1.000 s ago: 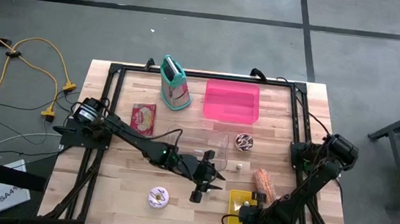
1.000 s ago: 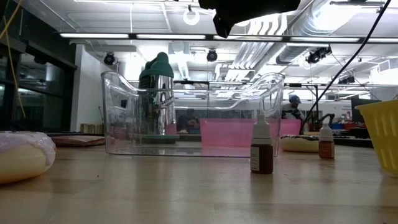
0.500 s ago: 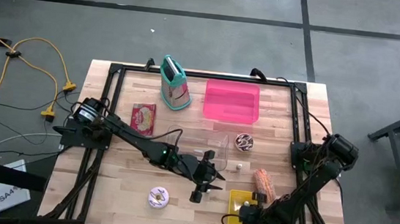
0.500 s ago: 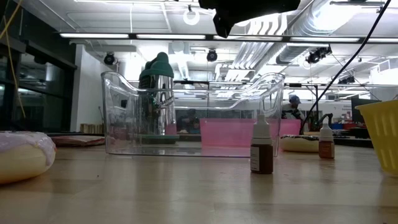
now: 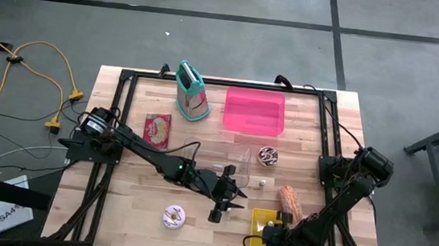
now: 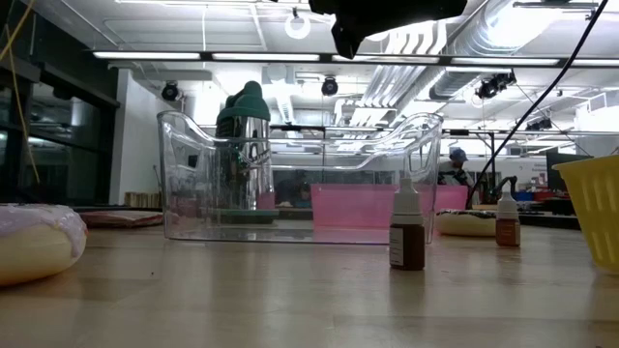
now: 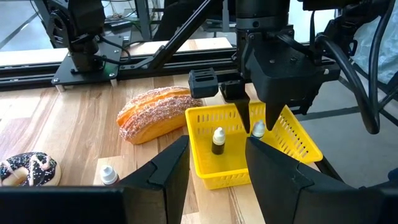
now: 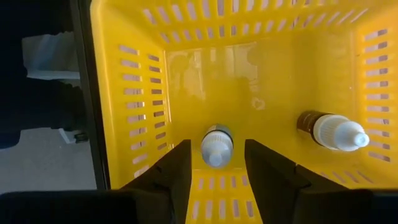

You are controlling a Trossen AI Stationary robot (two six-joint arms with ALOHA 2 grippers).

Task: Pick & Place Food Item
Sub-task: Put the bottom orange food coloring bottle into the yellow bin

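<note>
The wooden table (image 5: 139,204) fills the high view's centre, and at its lower right edge sits the yellow basket (image 5: 262,222), holding two dropper bottles. The right gripper (image 7: 256,121) hangs over it, fingers apart astride an upright dropper bottle (image 8: 216,144) with a gap on each side; a second bottle (image 8: 329,130) lies at the wrist frame's right. Releasing well likely means rising straight, clear of the bottle's cap. The left gripper (image 5: 224,198) waits mid-table, fingers apart, empty. The seeded bread roll (image 5: 289,201), the likeliest food item, lies just beside the basket.
</note>
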